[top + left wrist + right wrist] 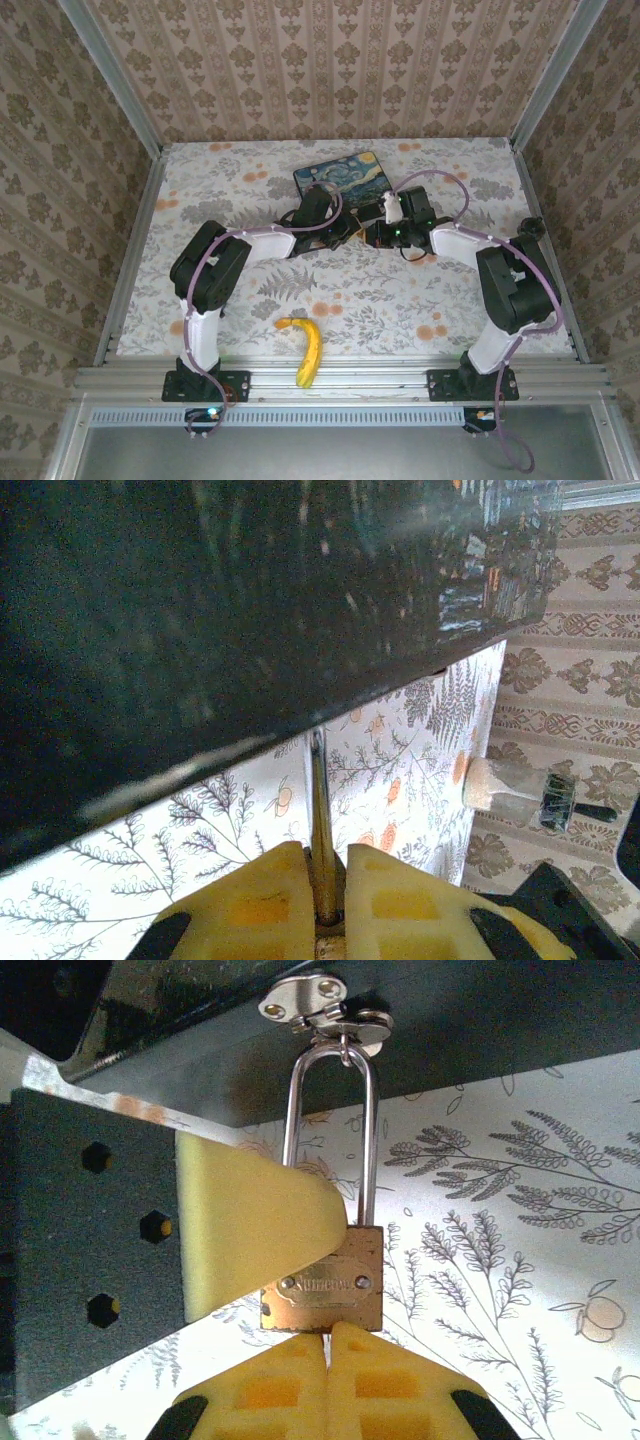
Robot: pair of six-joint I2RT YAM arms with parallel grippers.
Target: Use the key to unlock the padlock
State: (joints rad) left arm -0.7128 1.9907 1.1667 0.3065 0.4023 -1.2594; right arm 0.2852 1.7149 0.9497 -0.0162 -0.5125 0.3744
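The small brass padlock [322, 1290] hangs by its silvery shackle [330, 1130] from the hasp [325, 1005] on the dark painted tin box [340, 180]. My left gripper [325, 852] is shut on the padlock, and in the left wrist view the shackle [318, 800] rises edge-on from between its yellow pads. One of those pads [250, 1225] presses the lock's left side in the right wrist view. My right gripper [328, 1328] is shut directly under the lock's bottom face. Only a thin sliver of the key [327, 1333] shows between its tips. From above, both grippers [350, 232] [372, 235] meet in front of the box.
A banana [306, 350] lies near the table's front edge between the arm bases. A foam-tipped tool with a black handle [515, 792] sits by the table's right edge. The box wall [250, 610] hangs close over the left gripper. Patterned walls enclose the table.
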